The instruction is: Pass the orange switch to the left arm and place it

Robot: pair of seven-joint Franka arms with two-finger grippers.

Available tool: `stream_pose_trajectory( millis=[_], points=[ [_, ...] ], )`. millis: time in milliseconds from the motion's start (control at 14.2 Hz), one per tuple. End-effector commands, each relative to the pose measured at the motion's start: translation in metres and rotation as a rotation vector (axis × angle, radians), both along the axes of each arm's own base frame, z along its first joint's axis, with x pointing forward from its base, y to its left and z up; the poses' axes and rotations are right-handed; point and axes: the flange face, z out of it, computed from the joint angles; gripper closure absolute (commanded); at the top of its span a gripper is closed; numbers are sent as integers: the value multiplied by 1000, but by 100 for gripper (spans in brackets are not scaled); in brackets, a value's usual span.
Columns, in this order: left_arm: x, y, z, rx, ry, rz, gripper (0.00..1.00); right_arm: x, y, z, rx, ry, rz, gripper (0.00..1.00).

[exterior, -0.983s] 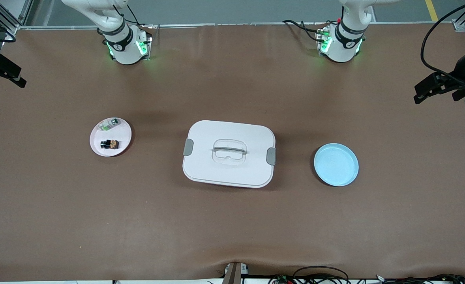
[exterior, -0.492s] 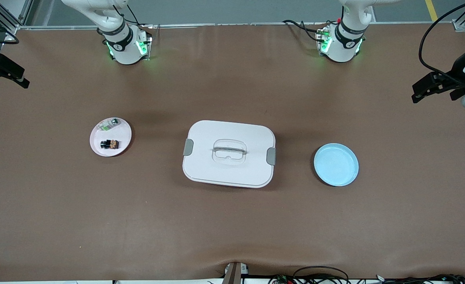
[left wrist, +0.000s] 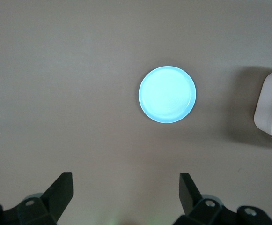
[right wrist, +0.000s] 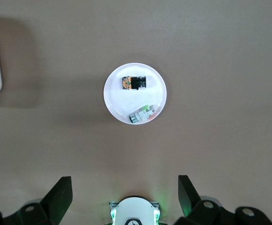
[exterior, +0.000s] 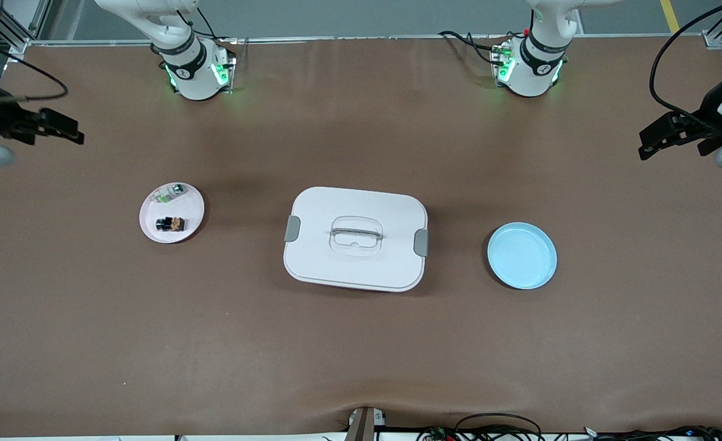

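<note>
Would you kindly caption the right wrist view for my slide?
Open right gripper high over white plate holding orange switch and green-and-white component.

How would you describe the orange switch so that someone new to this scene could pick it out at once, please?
Start at the big white box mid-table, then look toward the right arm's end to the small white plate. Two small parts lie on it: the orange switch is the one nearer the front camera. It is a black block with an orange-brown end, whereas its neighbour, the green-and-white component, is pale.
</note>
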Motion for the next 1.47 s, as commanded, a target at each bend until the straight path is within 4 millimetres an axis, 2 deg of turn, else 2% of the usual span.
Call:
stream_pose_trajectory(
  millis=[0, 211, 421, 632, 913, 1194, 1405],
  points=[
    [-5, -1, 3, -4, 5, -17, 0, 4, 4, -46, -10, -4, -4, 0],
    [-5, -2, 2, -6, 8, -21, 0, 4, 6, -103, -10, -56, -3, 0],
    [-5, -2, 3, -6, 6, -21, 0, -7, 8, -162, -13, -117, -5, 0],
    [-4, -2, 1, -6, 9, -21, 0, -17, 14, -208, -16, -162, 0, 0],
    [1, -2, -7, -7, 20, -21, 0, -9, 21, -252, -17, -151, 16, 0],
    [4, 0, -8, -8, 16, -18, 0, -4, 20, -297, -21, -133, 18, 0],
    [6, 2, -12, -8, 25, -15, 0, -3, 18, -319, -29, -123, 26, 0]
  ],
)
